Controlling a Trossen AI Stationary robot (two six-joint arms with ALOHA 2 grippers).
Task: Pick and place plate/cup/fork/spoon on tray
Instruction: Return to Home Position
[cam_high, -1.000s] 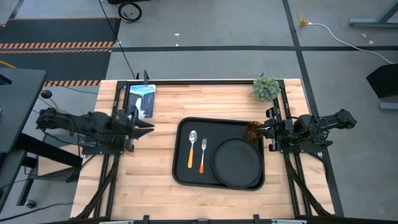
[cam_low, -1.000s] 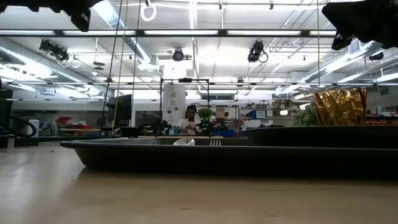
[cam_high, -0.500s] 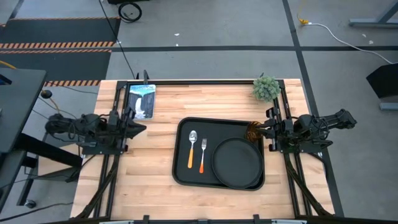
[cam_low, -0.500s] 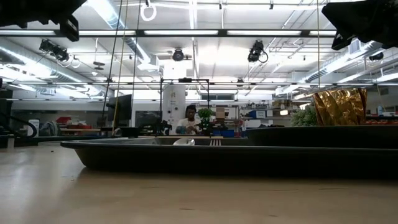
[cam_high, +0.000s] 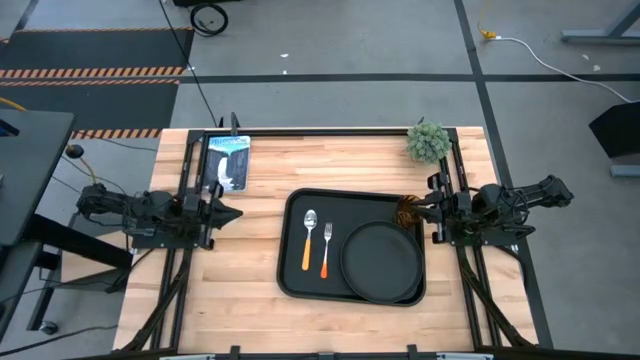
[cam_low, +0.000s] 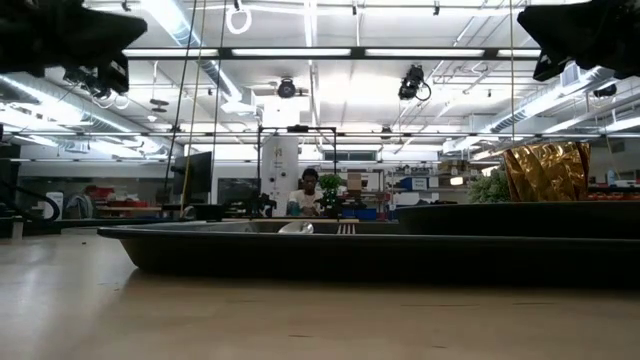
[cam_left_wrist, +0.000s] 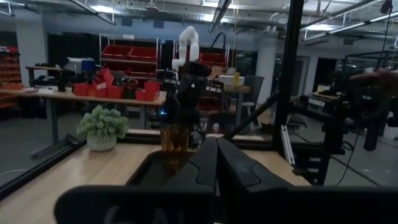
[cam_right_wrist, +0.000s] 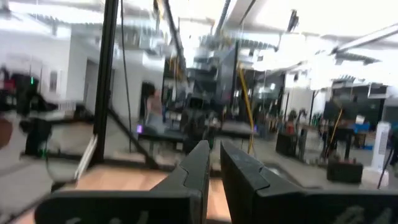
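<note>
High view shows us plate (cam_high: 381, 262), fork (cam_high: 326, 249), spoon (cam_high: 308, 240) and cup (cam_high: 407, 211) on the tray (cam_high: 293, 280); only the left gripper's jaws pressed together. We judge the right gripper (cam_high: 426, 211), well above the cup, is too high to topple it.

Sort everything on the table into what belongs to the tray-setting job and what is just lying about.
Job items:
tray
plate, on the tray
cup, at the tray's far right corner
spoon, on the tray
fork, beside the spoon

Lying about:
small potted plant
picture card
</note>
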